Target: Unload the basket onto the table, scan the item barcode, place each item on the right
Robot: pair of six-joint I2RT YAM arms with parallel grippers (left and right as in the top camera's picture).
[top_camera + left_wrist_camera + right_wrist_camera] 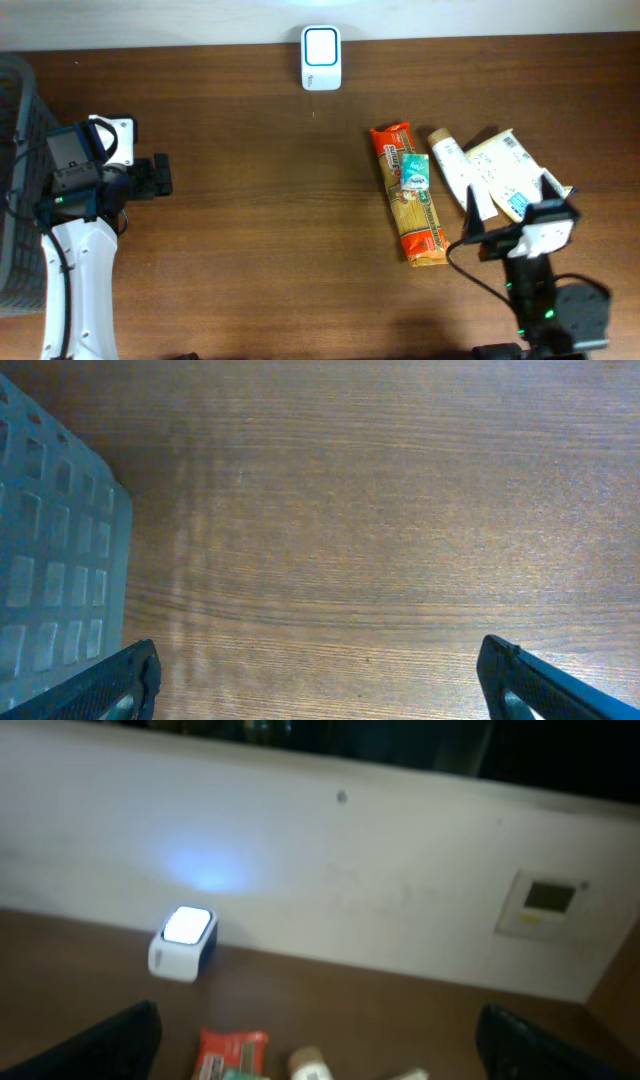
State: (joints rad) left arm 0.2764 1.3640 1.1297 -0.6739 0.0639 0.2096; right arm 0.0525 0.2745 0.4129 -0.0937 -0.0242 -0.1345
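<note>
**Overhead and wrist views, scanning task not yet begun.** The right gripper [512,208] stands with its jaws spread wide and holds nothing. Its own camera looks past the dark fingertips [120,1042] toward the wall [400,890]. The goods lie directly under and just ahead of this gripper. In the overhead view its fingers overlap the near ends of a tube [456,168] and a flat packet [503,160].

Just beside the tube, toward the table's middle, lies a pasta bag [412,215]. It is orange-topped with clear sides, its long axis runs nearly straight away from the robot, and a small green packet [416,172] rests on its upper half. A barcode can be made out on the flat packet.

The scanner [321,58], white with a lit face, sits at the far edge of the table [260,220], ahead and to the left of the goods.

The left gripper [163,175] is likewise fully open and empty beside a grey basket [50,560], well apart from everything. The right arm is therefore judged better placed for the pick.
</note>
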